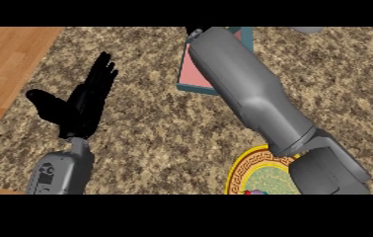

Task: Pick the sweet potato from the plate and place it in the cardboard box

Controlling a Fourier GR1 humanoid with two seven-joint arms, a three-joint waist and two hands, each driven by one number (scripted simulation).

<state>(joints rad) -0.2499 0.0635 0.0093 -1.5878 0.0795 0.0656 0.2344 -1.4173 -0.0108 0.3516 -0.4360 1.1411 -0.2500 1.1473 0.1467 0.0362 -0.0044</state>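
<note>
Left hand point(84, 100): open, upright, empty, resting at left.
Right hand point(194, 32): by box point(191, 75), hidden behind forearm; grasp untellable.
Sweet potato: unseen; none on plate point(244, 164) rim showing.
Handling: probably stiff, weighty, tapered; best wrapped mid-body.

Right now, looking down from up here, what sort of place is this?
Probably a kitchen counter: a speckled stone-like top, a wooden strip along its left edge, and a yellow-rimmed patterned plate sitting on it at the lower right.

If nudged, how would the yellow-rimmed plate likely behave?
The plate looks flat and low, so it would probably slide on the speckled counter rather than tip. Its rigid-looking rim suggests it stays stiff when lifted.
</note>
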